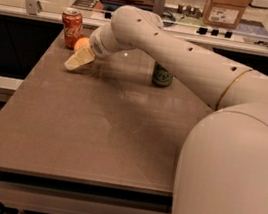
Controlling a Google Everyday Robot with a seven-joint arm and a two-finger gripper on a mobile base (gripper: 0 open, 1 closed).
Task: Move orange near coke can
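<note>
**Orange beside the can, partly hidden**

The small, round, pale matte orange sits at the far left of the brown table, just beside the red aluminium coke can. Whether they touch is unclear. The cream gripper lies low in front of the orange and covers its lower part. How wide it stands, or whether it holds the orange, cannot be told. The white arm hides the top of a green can.
</note>
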